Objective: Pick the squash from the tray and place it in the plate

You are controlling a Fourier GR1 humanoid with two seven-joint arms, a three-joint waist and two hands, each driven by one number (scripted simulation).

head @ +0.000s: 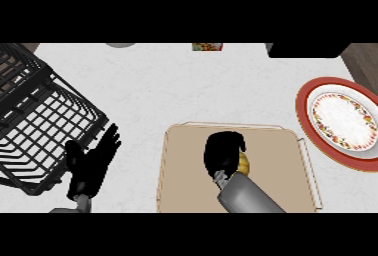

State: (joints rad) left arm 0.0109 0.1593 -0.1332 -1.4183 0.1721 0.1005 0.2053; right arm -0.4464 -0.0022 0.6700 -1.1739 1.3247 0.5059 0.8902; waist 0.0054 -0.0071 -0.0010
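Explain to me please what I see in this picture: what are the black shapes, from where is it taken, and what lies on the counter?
The picture is taken from the robot's head, looking steeply down at a white counter. The black shapes are its two hands on grey forearms. The right robot hand is over a beige tray, with its fingers curled round a yellow squash that it mostly hides. The left robot hand rests open, fingers up, beside a black wire rack at the left. At the right edge is a plate with a red rim, where the squash should go. Small things at the top edge are cut off, so I cannot name them.
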